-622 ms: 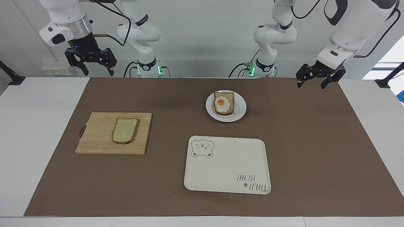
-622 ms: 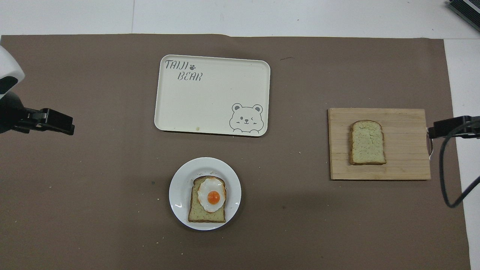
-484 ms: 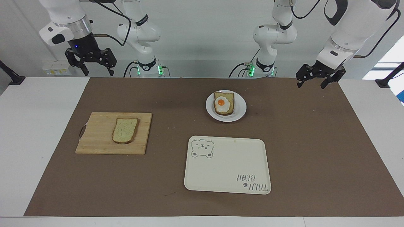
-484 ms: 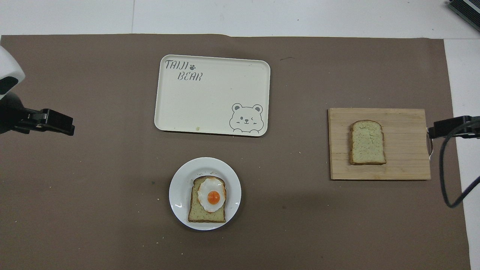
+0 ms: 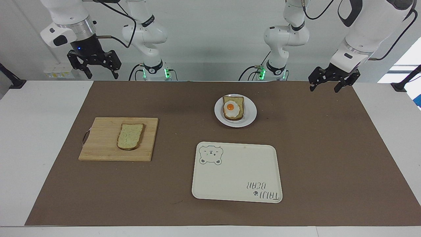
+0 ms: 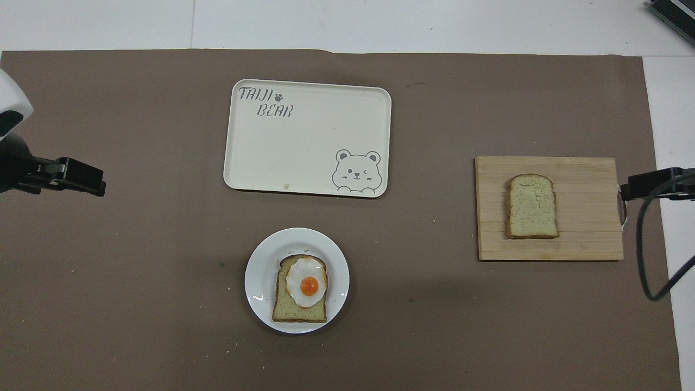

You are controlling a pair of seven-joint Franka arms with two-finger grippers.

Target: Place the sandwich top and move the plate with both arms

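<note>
Nothing has started yet — the sandwich top lies on the cutting board at the right arm's end of the table. The plate with egg bread sits nearer the robots than the tray. Right end effector and left end effector hang spread and empty — next, the right one should drop onto the bread.

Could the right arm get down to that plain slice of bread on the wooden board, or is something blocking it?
Probably yes. The sandwich top lies bare on the cutting board at the right arm's end, and the right gripper hangs open and empty, with nothing between them.
</note>
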